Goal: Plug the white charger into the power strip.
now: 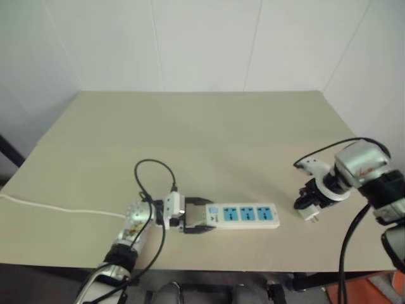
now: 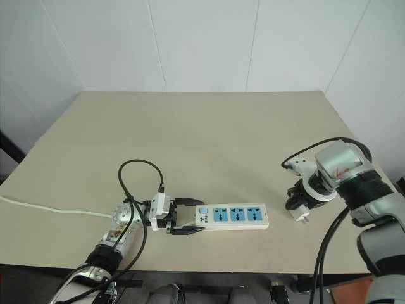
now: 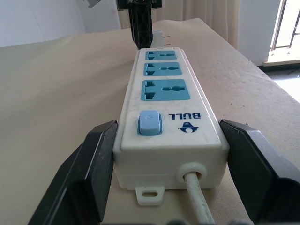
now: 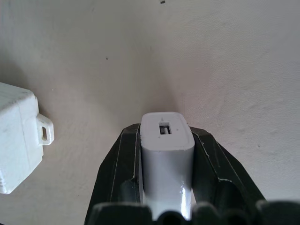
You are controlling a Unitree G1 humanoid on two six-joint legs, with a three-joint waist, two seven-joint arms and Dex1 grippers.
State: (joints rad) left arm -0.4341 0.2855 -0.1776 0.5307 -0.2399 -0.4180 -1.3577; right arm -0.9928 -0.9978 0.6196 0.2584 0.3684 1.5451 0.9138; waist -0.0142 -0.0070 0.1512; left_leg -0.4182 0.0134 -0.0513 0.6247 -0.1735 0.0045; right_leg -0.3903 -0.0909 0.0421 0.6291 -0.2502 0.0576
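The power strip [image 1: 243, 215] lies flat near the table's front edge, its three blue socket faces up. My left gripper [image 1: 207, 216] is shut on the strip's cord end, one black finger [image 3: 96, 159] on each long side by the blue switch. To the right of the strip's far end, my right gripper [image 1: 307, 204] points steeply down at the table and is shut on the white charger [image 4: 166, 145]. The charger [image 1: 311, 214] sits between the black fingers [image 4: 119, 159], a small slot in the face towards the camera. The strip's end [image 4: 16, 136] is close beside it.
The strip's thin white cord [image 1: 50, 208] runs left across the beige table [image 1: 190, 126] to its left edge. A looping black cable [image 1: 155, 168] rises from my left wrist. White walls stand behind the table, and its front edge is close to the strip.
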